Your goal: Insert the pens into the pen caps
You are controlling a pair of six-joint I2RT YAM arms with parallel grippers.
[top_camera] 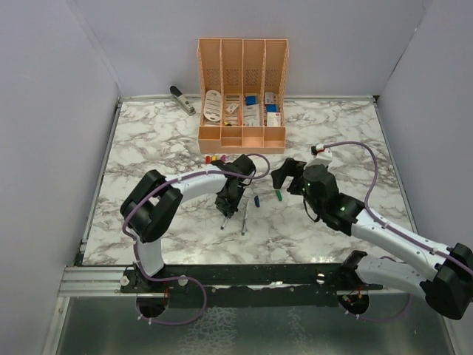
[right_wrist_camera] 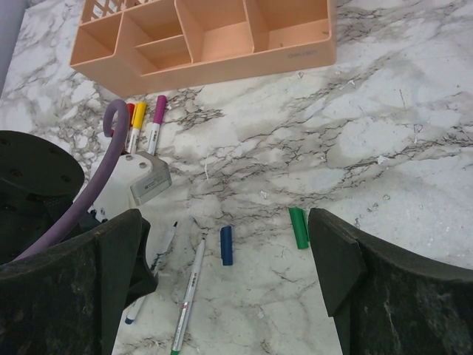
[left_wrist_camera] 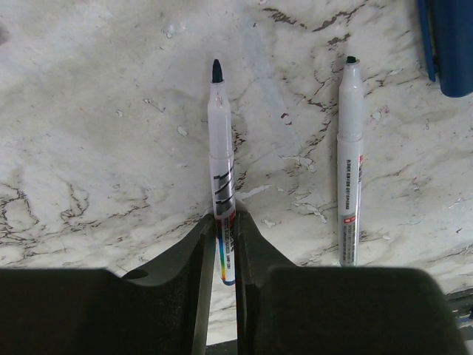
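In the overhead view the marble surface [top_camera: 148, 140] fills the middle of the frame, with a peach organizer [top_camera: 242, 138] at upper centre and a grey stapler [top_camera: 182, 99] to its upper left. Three capped pens [top_camera: 215, 158] with red, yellow and magenta caps lie side by side just below the organizer. The left gripper [top_camera: 225, 201] reaches into the centre and grips the blue-tipped pen [top_camera: 222, 222], whose tip points toward the top of the frame. The green-tipped pen [top_camera: 244, 220] lies on the surface just to its right. The blue cap [top_camera: 256, 200] lies a little further right and the green cap [top_camera: 279, 195] beyond it. The right gripper [top_camera: 288, 176] is above the green cap, with its jaws spread.

In the left wrist view the left gripper [left_wrist_camera: 225, 222] is pinched tight on the lower barrel of the blue-tipped pen [left_wrist_camera: 219, 148], and the dark tip points toward the top of the frame. The green-tipped pen [left_wrist_camera: 349, 163] lies parallel at right, apart from it. The blue cap [left_wrist_camera: 451, 44] shows in the upper right corner.

In the right wrist view the right gripper [right_wrist_camera: 224, 216] is wide open and holds nothing. Between its fingers [right_wrist_camera: 384, 288], on the surface, lie the blue cap [right_wrist_camera: 226, 245] and the green cap [right_wrist_camera: 298, 227], slightly apart. The green-tipped pen [right_wrist_camera: 188, 296] lies at lower centre. At lower left the blue-tipped pen [right_wrist_camera: 159, 248] is partly hidden. The capped pens [right_wrist_camera: 137, 122] lie at upper left, below the organizer [right_wrist_camera: 207, 37].
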